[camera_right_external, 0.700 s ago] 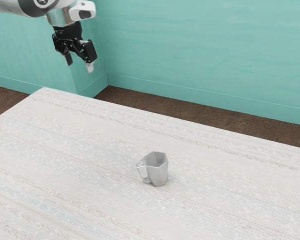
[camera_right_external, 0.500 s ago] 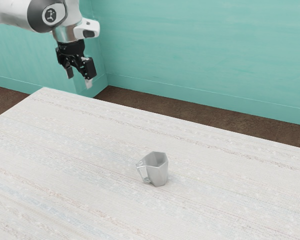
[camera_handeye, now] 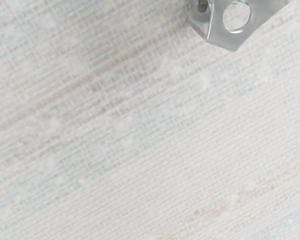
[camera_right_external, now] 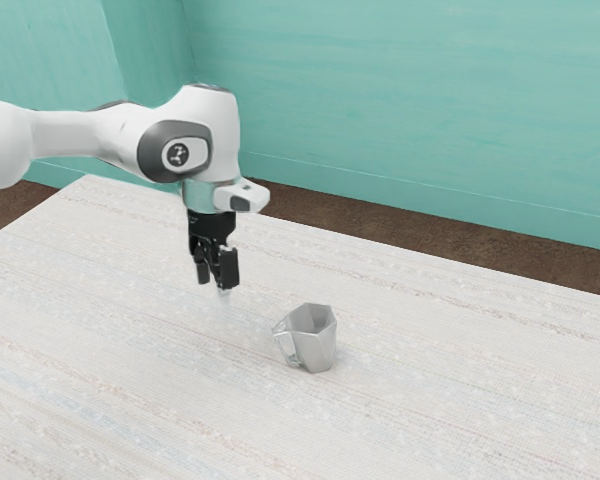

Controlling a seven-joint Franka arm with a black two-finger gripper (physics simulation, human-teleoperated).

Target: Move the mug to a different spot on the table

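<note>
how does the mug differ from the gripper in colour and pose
The mug is shiny grey; the gripper is black. The mug stands on the table, mouth up; the gripper hangs above the table, pointing down, apart from the mug. Both are near the table's middle.

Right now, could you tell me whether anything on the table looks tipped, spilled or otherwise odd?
Nothing stands out. The mug stands upright on the table, nothing spilled around it, its handle toward the exterior view's left. The hand hangs above the table beside the mug, not touching it.
</note>
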